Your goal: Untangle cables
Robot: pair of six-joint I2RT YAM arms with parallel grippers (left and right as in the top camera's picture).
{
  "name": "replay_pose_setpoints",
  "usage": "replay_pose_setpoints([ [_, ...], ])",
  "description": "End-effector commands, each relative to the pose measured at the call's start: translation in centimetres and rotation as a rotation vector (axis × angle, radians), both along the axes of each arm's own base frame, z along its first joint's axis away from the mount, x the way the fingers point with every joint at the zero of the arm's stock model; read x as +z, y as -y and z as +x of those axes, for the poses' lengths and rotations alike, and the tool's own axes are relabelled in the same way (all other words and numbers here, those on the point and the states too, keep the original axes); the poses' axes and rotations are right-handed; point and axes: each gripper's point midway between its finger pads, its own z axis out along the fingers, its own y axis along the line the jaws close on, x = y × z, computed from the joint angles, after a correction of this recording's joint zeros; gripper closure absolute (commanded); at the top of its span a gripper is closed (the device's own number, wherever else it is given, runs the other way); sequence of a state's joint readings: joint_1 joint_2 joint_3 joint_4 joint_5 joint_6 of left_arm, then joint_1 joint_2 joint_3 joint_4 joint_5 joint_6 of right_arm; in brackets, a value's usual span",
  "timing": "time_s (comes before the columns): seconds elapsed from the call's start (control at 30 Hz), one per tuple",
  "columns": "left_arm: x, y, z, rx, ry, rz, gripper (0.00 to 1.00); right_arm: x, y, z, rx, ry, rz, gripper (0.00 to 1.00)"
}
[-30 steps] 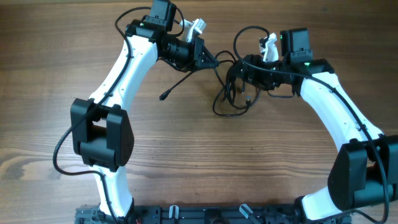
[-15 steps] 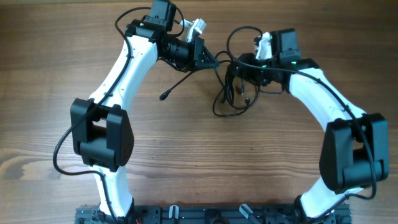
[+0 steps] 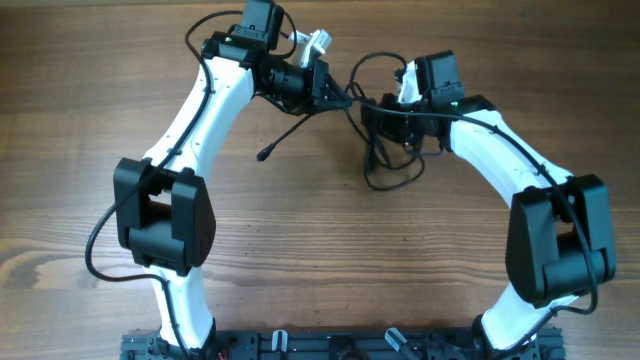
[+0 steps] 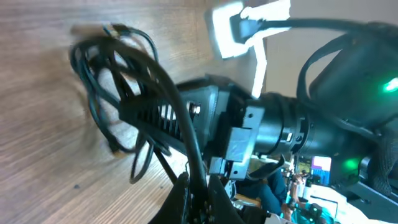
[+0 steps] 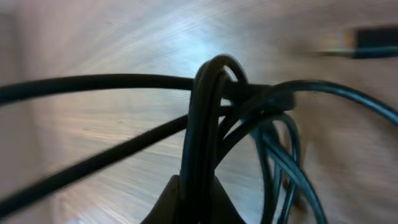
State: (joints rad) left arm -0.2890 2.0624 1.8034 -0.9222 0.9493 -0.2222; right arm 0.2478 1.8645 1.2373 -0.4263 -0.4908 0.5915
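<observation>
The cables [image 3: 392, 165] are thin and black, tangled between my two grippers at the far middle of the table, with loops hanging toward me. One strand trails left to a plug [image 3: 264, 154]. My left gripper [image 3: 346, 98] is shut on a single cable strand [image 4: 180, 118], which runs up to the bundle [image 4: 109, 74]. Just to its right, my right gripper [image 3: 372, 110] is shut on several cable loops [image 5: 208, 112] that rise between its fingers [image 5: 171, 199]. Another plug [image 5: 373, 40] lies blurred at the top right of the right wrist view.
The wooden table [image 3: 320, 260] carries only the cables and both white arms. The right arm's black gripper body [image 4: 211, 118] sits close in front of my left gripper. A black rail [image 3: 330, 345] runs along the near edge.
My right gripper moved left toward the left gripper and closed on the cable loops. The hanging loops shifted slightly right. The left arm stayed still.
</observation>
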Motion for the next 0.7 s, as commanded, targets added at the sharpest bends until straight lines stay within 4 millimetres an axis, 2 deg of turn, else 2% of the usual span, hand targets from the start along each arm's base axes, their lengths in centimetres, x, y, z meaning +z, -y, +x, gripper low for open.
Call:
replay_pose_setpoints([
  [0.0,1.7,-1.5,1.4,0.031,0.058,-0.044,0.96,-2.3,3.0,-0.1,-0.094,-0.069,-0.134,0.96],
  [0.17,4.9,-5.2,3.1,0.109,0.129,-0.096,0.96,-3.3,5.1,-0.7,-0.144,-0.124,-0.141,0.96],
  [0.43,10.0,-12.4,4.0,0.264,0.243,-0.097,0.96,-4.5,8.7,-1.0,-0.231,-0.174,-0.139,0.96],
  [0.57,9.6,-14.6,3.7,0.328,0.198,-0.053,0.96,-4.3,9.1,-0.8,-0.219,-0.163,-0.124,0.96],
  [0.67,8.0,-15.2,2.9,0.356,0.125,0.015,0.96,-2.6,7.4,0.1,-0.103,-0.073,-0.010,0.96],
])
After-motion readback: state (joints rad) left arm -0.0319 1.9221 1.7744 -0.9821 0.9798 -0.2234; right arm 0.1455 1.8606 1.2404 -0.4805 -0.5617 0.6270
